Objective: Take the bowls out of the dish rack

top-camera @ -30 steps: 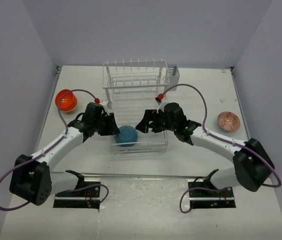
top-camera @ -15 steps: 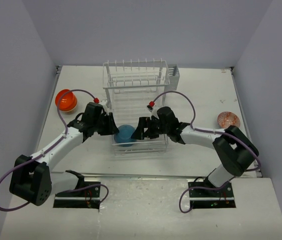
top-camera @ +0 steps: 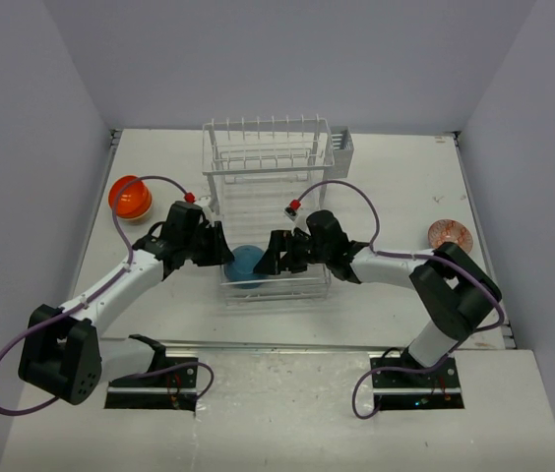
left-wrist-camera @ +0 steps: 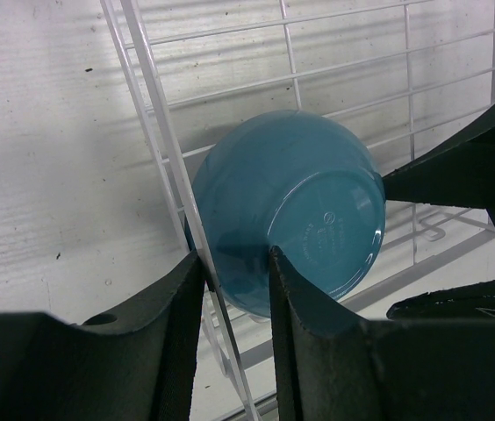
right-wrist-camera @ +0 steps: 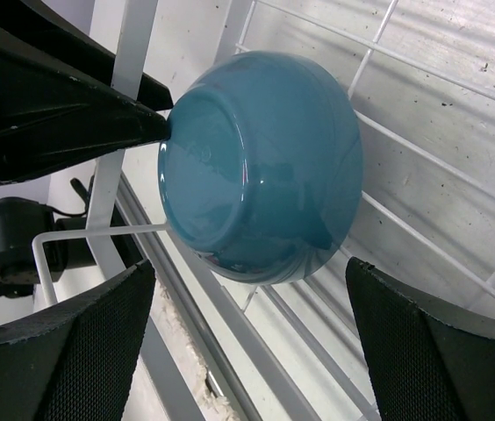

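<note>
Left gripper [left-wrist-camera: 230, 338] pinches the near rim of the teal bowl [left-wrist-camera: 291, 210], tilted just ahead of it in the dish rack [top-camera: 268, 147]. Right gripper [right-wrist-camera: 252, 333], fingers spread, flanks the bowl. Best lifted clear of the rack before any handover.

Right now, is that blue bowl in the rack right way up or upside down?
Upside down and tilted: the teal bowl shows its flat underside and foot ring in both wrist views, so its opening faces away.

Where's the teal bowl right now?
In the top view, the teal bowl is in the near-left corner of the dish rack, between the left hand and right hand.
</note>
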Robot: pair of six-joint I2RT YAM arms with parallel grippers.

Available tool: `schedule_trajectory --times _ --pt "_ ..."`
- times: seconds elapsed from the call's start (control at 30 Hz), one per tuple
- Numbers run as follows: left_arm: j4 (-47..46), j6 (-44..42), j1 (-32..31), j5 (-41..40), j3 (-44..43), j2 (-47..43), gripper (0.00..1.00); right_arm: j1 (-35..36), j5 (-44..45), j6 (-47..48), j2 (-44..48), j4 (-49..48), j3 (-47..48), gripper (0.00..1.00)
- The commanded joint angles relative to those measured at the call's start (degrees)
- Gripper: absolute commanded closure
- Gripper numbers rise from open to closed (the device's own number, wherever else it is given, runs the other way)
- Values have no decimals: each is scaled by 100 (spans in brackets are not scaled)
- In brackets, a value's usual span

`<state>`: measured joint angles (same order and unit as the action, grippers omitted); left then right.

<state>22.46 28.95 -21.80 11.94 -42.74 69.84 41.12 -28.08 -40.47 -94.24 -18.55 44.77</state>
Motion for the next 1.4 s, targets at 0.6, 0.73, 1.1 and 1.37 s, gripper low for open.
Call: schedule_trajectory --times 0.6,0.73,1.1,1.37 --pt "39 -170 -8 -149 -33 29 66 -8 -5 144 -684 -70 480 12" --pt "13 -179 -8 -157 -15 73 66 -8 -84 92 -570 -377 305 19" --pt "-5 -179 -8 -166 -68 170 66 -8 -549 -198 -51 -1388 -144 33" --pt "-22 -179 -8 -166 -59 214 66 -8 -954 -567 -121 -2010 -214 45"
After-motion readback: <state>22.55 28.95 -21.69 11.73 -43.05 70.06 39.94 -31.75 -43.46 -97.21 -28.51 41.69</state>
